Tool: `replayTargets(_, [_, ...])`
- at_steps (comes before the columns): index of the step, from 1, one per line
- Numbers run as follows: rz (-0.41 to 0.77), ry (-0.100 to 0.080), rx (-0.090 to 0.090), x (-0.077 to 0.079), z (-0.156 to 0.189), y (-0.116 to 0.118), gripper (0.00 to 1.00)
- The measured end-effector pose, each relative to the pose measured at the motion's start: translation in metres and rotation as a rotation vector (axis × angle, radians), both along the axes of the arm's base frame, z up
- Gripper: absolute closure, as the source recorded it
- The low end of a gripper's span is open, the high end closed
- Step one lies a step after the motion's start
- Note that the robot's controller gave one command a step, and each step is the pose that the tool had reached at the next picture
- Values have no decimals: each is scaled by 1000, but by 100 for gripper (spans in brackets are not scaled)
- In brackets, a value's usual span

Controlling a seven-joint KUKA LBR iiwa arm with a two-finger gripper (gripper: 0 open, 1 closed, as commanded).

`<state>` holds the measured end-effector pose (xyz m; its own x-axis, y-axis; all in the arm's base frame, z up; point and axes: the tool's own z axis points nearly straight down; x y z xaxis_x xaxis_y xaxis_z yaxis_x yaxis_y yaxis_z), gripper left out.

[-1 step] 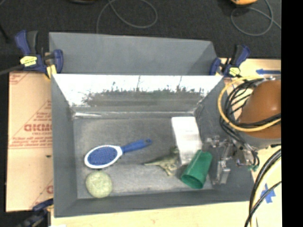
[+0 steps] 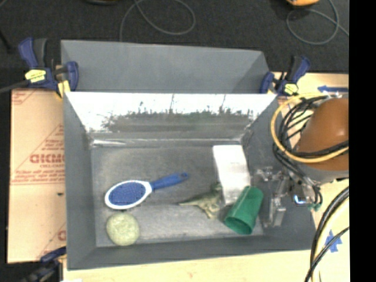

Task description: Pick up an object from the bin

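My gripper (image 2: 276,200) hangs at the bin's right wall, low over the front right part of the floor. Just left of it a green plastic cup (image 2: 244,210) lies on its side, mouth toward the front. A white box (image 2: 230,166) rests behind the cup, partly under it. A small olive-green toy dinosaur (image 2: 205,202) lies left of the cup, touching it or nearly so. Nothing shows in the gripper.
A blue oval hairbrush (image 2: 138,191) with a blue handle lies in the left middle of the bin. A pale green speckled ball (image 2: 123,229) sits in the front left corner. The arm with its orange dome and cables stands over the bin's right rim.
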<state>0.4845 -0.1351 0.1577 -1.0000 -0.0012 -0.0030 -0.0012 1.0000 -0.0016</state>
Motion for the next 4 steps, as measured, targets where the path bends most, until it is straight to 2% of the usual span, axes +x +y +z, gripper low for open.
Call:
replayTargets(1, [261,-5,-3,7,-54,58,0])
replayTargets(2, [568,1,2,4,-55,50,0])
replayTargets(3, [457,0,1,4,-52,27,0])
replayTargets(4, [409,2,0,6,-70,13,0])
